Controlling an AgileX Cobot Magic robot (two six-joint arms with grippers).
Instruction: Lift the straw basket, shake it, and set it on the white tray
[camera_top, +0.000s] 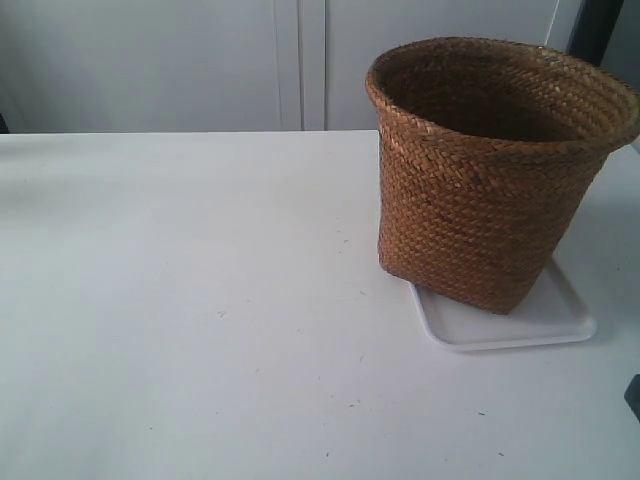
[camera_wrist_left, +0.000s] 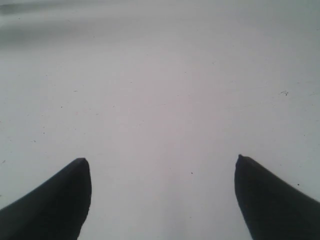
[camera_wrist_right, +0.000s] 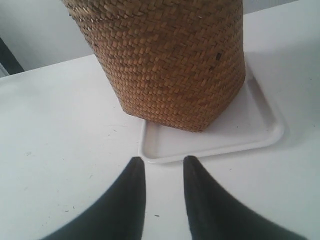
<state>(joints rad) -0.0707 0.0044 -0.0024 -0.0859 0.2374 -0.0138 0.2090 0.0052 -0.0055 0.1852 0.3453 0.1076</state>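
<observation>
The left gripper's (camera_wrist_left: 161, 159) fingers stand wide apart with nothing between them, only bare white table (camera_wrist_left: 160, 75) below. The right gripper's (camera_wrist_right: 163, 158) fingers are close together with a narrow gap, clamped on nothing, their tips just short of the tray's (camera_wrist_right: 250, 125) near rim. The basket (camera_wrist_right: 165, 60) stands upright on the tray, apart from both grippers. Its base covers most of the tray and overhangs one edge onto the table.

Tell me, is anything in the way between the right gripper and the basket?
Nothing visible. Between the right gripper and the basket lie only bare table and the tray, on which the basket stands.
</observation>
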